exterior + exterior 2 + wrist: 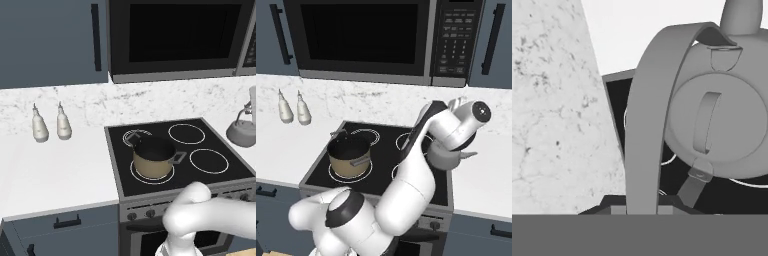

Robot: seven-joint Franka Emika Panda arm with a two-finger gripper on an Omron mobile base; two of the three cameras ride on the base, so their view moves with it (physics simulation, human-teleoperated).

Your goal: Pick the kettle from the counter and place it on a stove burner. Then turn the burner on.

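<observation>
Grey kettle [722,120] hung below the claw [643,210], which was clenched on its handle [647,125]. Its burner [209,161] lay below, slightly off to one side.

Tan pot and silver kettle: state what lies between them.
Left base view: bare black glass cooktop with the front-right ring separates tan pot from silver kettle.

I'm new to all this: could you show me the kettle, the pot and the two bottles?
Kettle [242,133]: left base view, on its rounded body.
Pot [153,163]: left base view, on its tan side wall.
Bottles [39,127]: left base view, on the left bottle's body.
</observation>
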